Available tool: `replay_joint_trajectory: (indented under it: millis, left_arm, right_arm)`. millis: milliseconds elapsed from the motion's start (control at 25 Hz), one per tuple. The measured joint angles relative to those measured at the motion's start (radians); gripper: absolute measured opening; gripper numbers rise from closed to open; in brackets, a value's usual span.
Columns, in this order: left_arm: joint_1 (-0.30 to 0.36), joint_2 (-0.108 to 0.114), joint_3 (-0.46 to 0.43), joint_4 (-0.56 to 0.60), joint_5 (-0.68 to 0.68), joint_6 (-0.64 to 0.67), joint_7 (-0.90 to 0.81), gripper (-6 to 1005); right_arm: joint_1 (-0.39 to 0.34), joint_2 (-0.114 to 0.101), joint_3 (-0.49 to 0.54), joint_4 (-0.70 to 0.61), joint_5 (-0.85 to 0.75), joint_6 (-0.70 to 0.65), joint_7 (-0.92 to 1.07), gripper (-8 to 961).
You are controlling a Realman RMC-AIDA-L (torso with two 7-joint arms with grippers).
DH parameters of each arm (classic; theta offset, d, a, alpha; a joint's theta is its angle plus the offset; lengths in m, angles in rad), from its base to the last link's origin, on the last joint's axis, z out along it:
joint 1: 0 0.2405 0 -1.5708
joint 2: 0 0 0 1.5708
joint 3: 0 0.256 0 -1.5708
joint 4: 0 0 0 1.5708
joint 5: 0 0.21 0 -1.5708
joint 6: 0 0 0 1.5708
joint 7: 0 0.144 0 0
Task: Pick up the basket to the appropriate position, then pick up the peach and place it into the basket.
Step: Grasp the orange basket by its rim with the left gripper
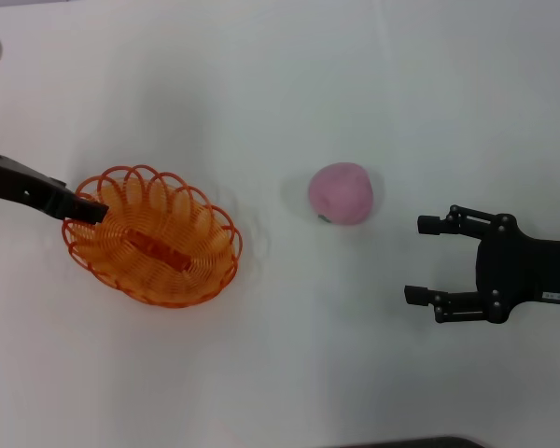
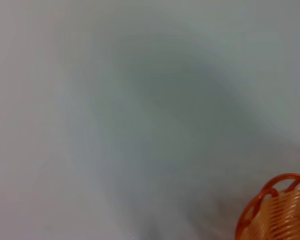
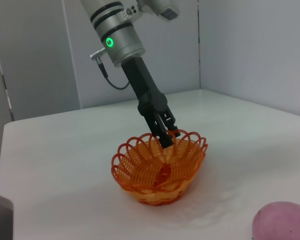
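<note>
Head view bright, even overhead light, counter (image 1: 280, 75) near blown out, soft shadows only. Left wrist view mostly defocused, dark smear mid-frame. Right wrist view sharp, dimmer.

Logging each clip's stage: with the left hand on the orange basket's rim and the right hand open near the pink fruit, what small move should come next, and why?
Probably the left hand, open at the scalloped rim of the orange looped-plastic basket, should lift it slightly to reposition it. The basket sits on the white table, and the pale pink round peach lies untouched beside the open right hand.
</note>
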Motion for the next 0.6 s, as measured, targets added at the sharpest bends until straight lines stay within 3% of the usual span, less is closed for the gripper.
replay_joint_trajectory:
  millis: [200, 400, 600]
  left_arm:
    - [-0.008, 0.001, 0.004, -0.026, 0.003, 0.000, -0.005, 763]
    - [-0.011, 0.000, 0.006, -0.033, 0.004, -0.004, -0.005, 646]
    - [-0.013, 0.000, 0.013, -0.033, 0.004, 0.004, -0.004, 590]
  right_arm:
    - [0.002, 0.000, -0.001, 0.000, 0.000, 0.000, 0.000, 929]
    - [0.004, 0.000, 0.000, 0.000, 0.000, -0.001, 0.000, 929]
    - [0.005, 0.000, 0.000, 0.000, 0.000, 0.001, 0.000, 929]
